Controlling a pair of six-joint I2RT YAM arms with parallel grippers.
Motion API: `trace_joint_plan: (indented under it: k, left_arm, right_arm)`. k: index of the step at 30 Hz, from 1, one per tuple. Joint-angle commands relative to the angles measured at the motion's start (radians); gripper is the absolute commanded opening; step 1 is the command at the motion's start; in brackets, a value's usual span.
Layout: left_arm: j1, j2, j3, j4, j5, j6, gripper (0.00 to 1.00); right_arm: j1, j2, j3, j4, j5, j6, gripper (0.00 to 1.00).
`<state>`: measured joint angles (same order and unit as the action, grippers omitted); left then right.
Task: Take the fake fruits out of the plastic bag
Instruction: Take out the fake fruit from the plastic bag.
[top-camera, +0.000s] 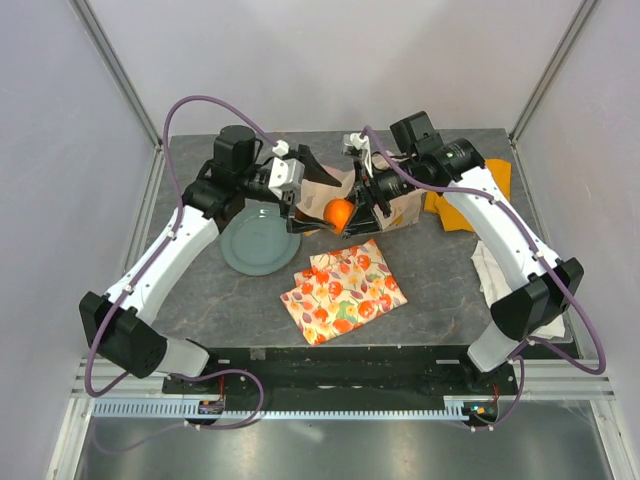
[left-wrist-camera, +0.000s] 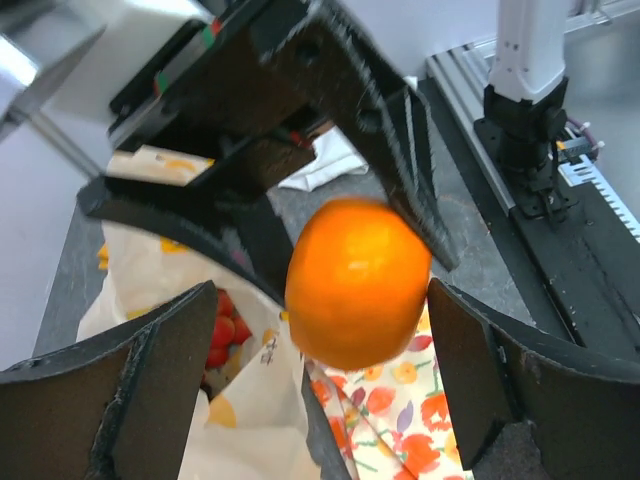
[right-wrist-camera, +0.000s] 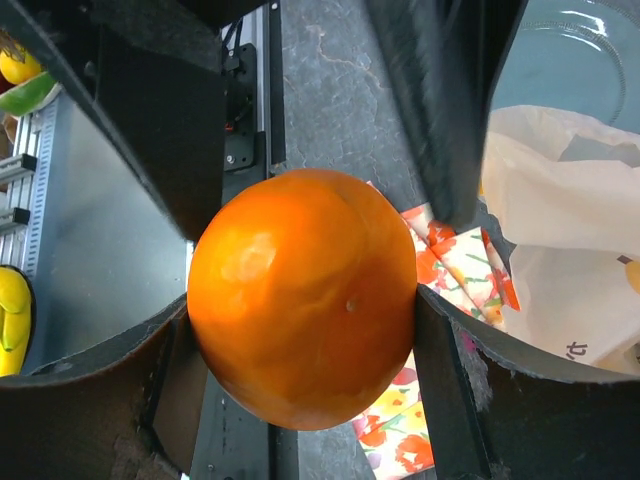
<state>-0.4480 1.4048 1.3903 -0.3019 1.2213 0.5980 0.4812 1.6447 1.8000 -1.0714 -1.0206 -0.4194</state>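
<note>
While the right gripper (right-wrist-camera: 300, 325) pinches the orange (top-camera: 340, 212) just beside the plastic bag (left-wrist-camera: 150, 270), the left gripper (left-wrist-camera: 320, 310) stands spread around the orange, without contact.

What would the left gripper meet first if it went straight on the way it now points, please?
Most likely the orange. Clamped in the right gripper, it sits just ahead of the left gripper, in line with the gap between its open fingers. Exact depth is unclear.
</note>
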Motion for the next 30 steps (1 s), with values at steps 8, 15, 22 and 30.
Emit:
trace_joint_plan:
  k: [8, 15, 22, 30]
  left_arm:
    - [-0.080, 0.005, 0.047, -0.278, -0.008, 0.405, 0.80]
    - [-0.087, 0.025, 0.068, -0.378, -0.094, 0.565, 0.55]
    - [-0.084, -0.003, 0.052, -0.421, -0.138, 0.504, 0.02]
    - [0.223, -0.069, 0.023, -0.075, -0.096, -0.439, 0.02]
  right_arm:
    - [0.019, 0.007, 0.076, -0.041, 0.001, -0.081, 0.47]
    - [0.019, 0.012, 0.072, -0.048, 0.017, -0.087, 0.49]
    - [-0.051, 0.033, 0.183, -0.048, 0.039, 0.017, 0.96]
    - [-0.367, 0.133, 0.427, -0.036, -0.010, 0.149, 0.98]
